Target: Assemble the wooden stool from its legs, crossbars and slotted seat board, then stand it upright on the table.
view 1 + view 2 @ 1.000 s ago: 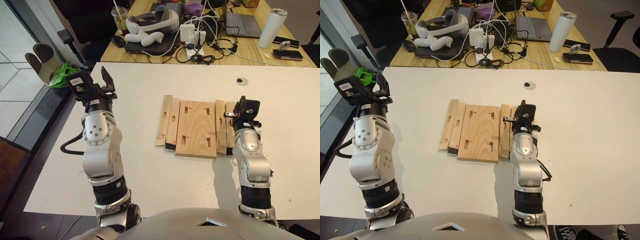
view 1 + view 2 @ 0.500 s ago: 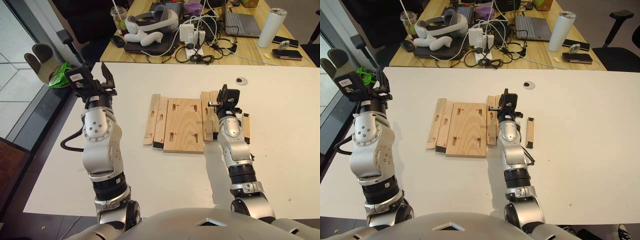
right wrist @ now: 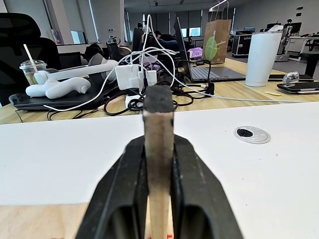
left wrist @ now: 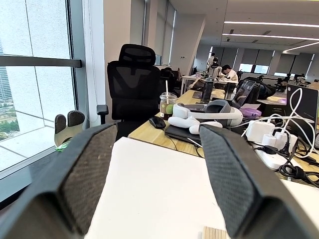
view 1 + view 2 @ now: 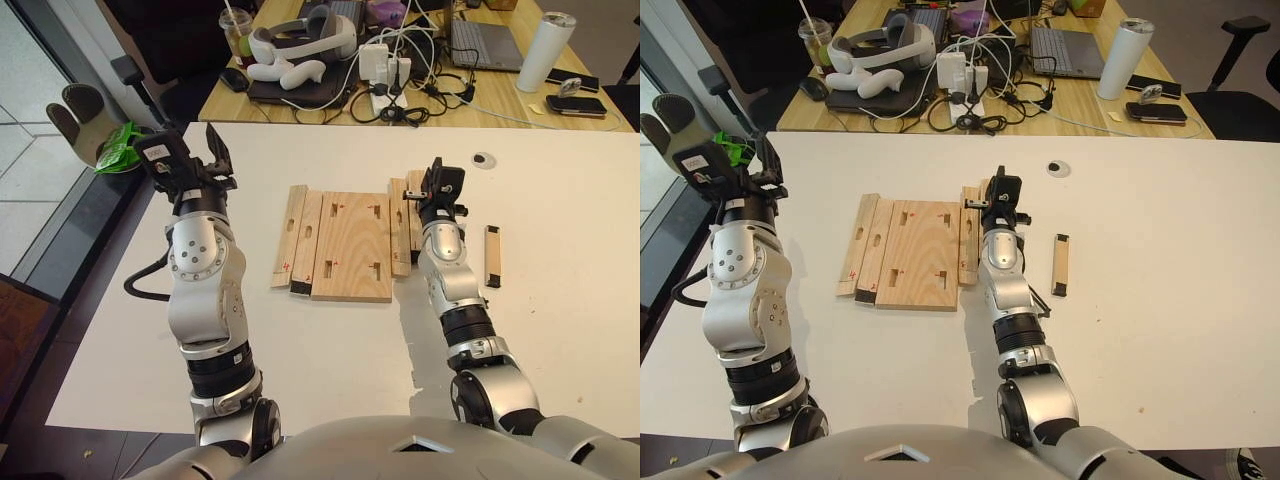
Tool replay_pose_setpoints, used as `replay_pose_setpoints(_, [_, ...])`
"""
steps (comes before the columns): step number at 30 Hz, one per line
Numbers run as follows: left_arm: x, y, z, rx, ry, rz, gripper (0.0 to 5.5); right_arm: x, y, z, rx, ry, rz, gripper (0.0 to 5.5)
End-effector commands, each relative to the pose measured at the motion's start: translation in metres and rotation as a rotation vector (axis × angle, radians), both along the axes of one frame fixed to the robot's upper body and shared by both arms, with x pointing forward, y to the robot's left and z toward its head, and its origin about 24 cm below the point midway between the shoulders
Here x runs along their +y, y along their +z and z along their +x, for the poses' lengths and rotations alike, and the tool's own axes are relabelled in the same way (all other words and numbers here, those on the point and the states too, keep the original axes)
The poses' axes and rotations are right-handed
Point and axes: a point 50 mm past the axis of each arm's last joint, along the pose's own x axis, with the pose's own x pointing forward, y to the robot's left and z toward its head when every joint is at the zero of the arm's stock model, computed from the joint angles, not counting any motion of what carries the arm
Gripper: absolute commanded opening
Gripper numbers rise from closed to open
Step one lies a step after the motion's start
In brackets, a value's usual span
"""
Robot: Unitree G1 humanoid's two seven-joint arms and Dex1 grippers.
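- Left gripper [image 4: 155, 149] is raised over the left edge of the table [image 5: 560, 330], its fingers spread wide.
- Right gripper [image 3: 159, 172] is pinched tight on a dark-tipped wooden bar [image 3: 158, 124], just beside the seat board's right edge.
- Seat board [image 5: 350, 245] lies flat mid-table, slots up. Two slotted legs [image 5: 297, 238] lie against its left side.
- One short crossbar [image 5: 491, 256] lies alone, well off to the right.

Bright, even indoor light. Daylight enters through the windows [image 4: 35, 74] on the robot's left, which look pale and bright in the left wrist view; ceiling strips [image 4: 269, 23] glow overhead. The white table [image 5: 300, 370] is evenly lit and the boards [image 5: 350, 245] cast only thin, soft shadows.
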Motion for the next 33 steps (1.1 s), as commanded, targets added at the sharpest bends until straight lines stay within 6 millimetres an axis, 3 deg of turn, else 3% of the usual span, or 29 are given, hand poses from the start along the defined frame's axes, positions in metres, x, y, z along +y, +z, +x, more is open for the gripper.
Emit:
replay_pose_setpoints(1, [0.002, 0.003, 0.001, -0.009, 0.012, 0.015, 3.04, -0.001, 0.012, 0.006, -0.020, -0.001, -0.021, 0.37])
replay_pose_setpoints(13, [0.001, 0.002, -0.001, -0.005, 0.012, 0.014, 3.04, 0.000, 0.042, 0.006, -0.139, -0.003, -0.076, 0.37])
replay_pose_setpoints(16, [0.001, 0.001, 0.000, -0.003, 0.010, 0.014, 3.04, -0.002, 0.029, 0.003, -0.084, -0.023, -0.089, 0.37])
replay_pose_setpoints(21, [0.000, 0.001, 0.001, 0.000, 0.001, 0.016, 3.04, 0.001, -0.034, -0.015, 0.218, -0.069, -0.080, 0.37])
replay_pose_setpoints(23, [0.000, 0.002, 0.002, 0.001, -0.005, 0.018, 3.04, 0.001, -0.049, -0.020, 0.303, -0.105, -0.071, 0.37])
replay_pose_setpoints(33, [0.001, 0.000, 0.000, 0.004, 0.003, 0.017, 3.04, -0.002, -0.028, -0.009, 0.149, -0.103, 0.002, 0.37])
